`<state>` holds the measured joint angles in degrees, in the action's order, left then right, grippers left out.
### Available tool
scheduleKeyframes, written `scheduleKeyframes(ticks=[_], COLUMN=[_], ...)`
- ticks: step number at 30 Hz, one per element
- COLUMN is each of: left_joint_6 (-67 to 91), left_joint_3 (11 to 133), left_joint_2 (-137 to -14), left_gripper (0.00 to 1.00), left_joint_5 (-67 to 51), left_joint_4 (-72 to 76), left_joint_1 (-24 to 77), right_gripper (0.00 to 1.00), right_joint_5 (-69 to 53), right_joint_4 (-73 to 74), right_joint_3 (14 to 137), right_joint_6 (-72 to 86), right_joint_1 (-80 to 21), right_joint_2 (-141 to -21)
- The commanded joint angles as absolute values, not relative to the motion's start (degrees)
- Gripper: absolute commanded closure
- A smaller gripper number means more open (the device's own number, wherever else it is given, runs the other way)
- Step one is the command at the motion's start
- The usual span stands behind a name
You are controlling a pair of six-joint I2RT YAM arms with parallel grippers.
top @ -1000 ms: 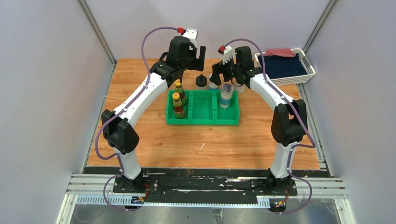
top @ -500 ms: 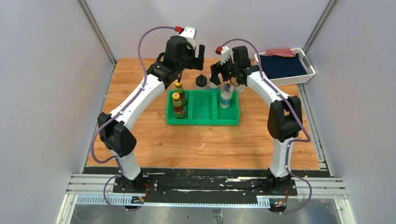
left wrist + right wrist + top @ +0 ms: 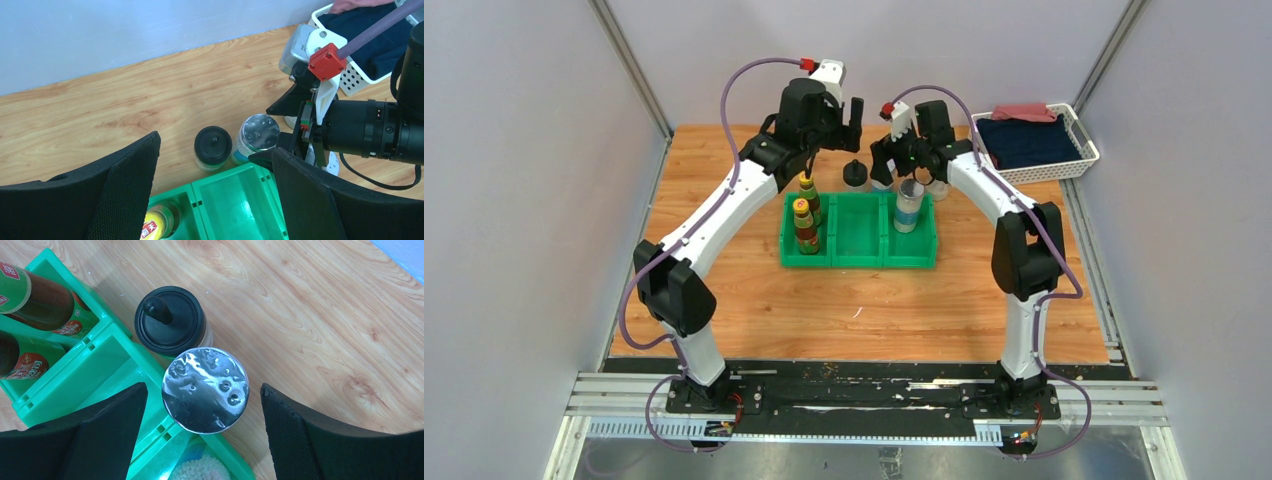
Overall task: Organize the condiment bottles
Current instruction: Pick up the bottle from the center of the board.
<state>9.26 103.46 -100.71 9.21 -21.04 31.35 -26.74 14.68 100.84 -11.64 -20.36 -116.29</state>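
Observation:
Two dark brown bottles with yellow caps stand in the left compartment of the green bin. One silver-lidded shaker stands in the right compartment. The other shaker stands on the table just behind the bin, beside a black-knob jar. My right gripper is open, its fingers on either side of that shaker and not touching it. My left gripper is open and empty, high above the black-knob jar and the bin's middle compartment. A second clear jar is mostly hidden by the right arm.
A white basket with dark cloth stands at the back right corner. The two grippers are close together above the bin's back edge. Grey walls enclose the wooden table on three sides.
The right gripper has shifted slightly left and down over the shaker behind the bin. The left gripper has barely moved. No bottle has moved.

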Motion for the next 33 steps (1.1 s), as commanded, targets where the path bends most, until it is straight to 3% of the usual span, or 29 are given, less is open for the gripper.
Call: scheduleKeyframes(ticks=[1,19,28,33], left_joint_6=[9.05,9.23,9.4,9.4], left_joint_3=[102.32,100.73,100.55,100.46], left_joint_2=[-99.16,-99.09,-99.25,-99.42], left_gripper=[0.11,0.11,0.11,0.11], left_joint_5=[8.49,7.76,7.38,7.34], left_joint_4=[-19.78,-18.64,-18.43,-18.51], left_joint_1=[31.55,31.38,31.29,31.2], right_gripper=[0.13,0.19,0.44,0.63], right_joint_5=[-26.54,-26.13,-25.15,-24.92], right_joint_4=[16.08,16.61,17.0,17.22], right_joint_3=[103.21,104.83,105.47,105.71], right_joint_6=[-12.3,-12.48,-12.65,-12.57], right_joint_1=[-21.36,-21.36,-21.35,-21.33], right_joint_2=[-117.75,-119.96,-120.48,-120.59])
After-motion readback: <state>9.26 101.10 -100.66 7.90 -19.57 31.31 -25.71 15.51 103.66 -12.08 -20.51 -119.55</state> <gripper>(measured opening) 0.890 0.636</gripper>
